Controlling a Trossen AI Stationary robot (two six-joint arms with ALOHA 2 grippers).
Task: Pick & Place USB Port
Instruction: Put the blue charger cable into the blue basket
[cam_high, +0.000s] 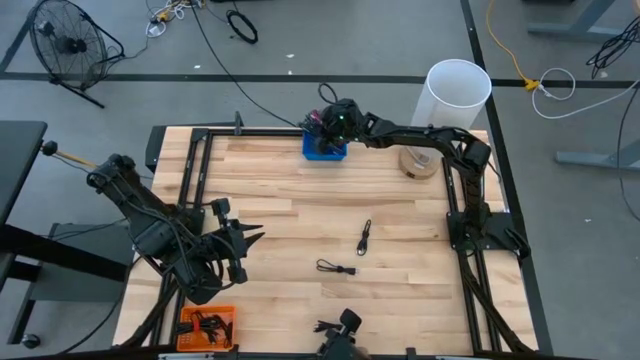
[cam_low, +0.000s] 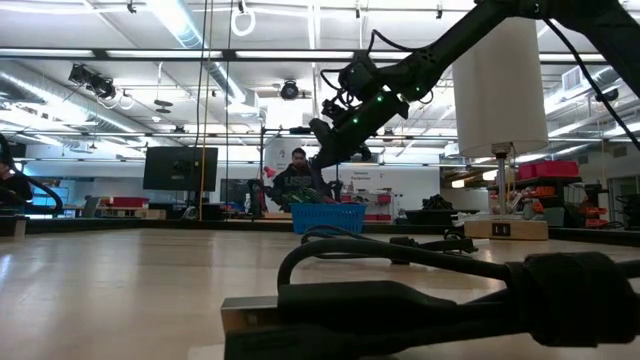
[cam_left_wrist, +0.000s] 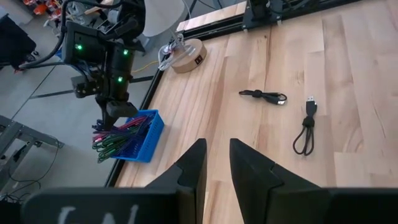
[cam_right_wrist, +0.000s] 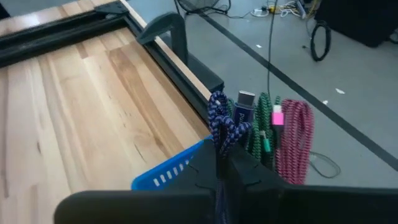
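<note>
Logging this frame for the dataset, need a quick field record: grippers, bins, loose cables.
right gripper: shut on blue braided cable, above blue basket at table's far edge
left gripper: empty, jaws slightly apart, near-left of table
blue basket contents: green and pink cables
loose on table: two black USB cables
orange bin: near-left corner, holds dark cables

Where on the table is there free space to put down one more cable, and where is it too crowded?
Bare wood lies between the blue basket and the two loose black cables, and on the wood beside the left gripper. It is crowded at the basket, where the right gripper holds a blue braided cable, and at the orange bin.
</note>
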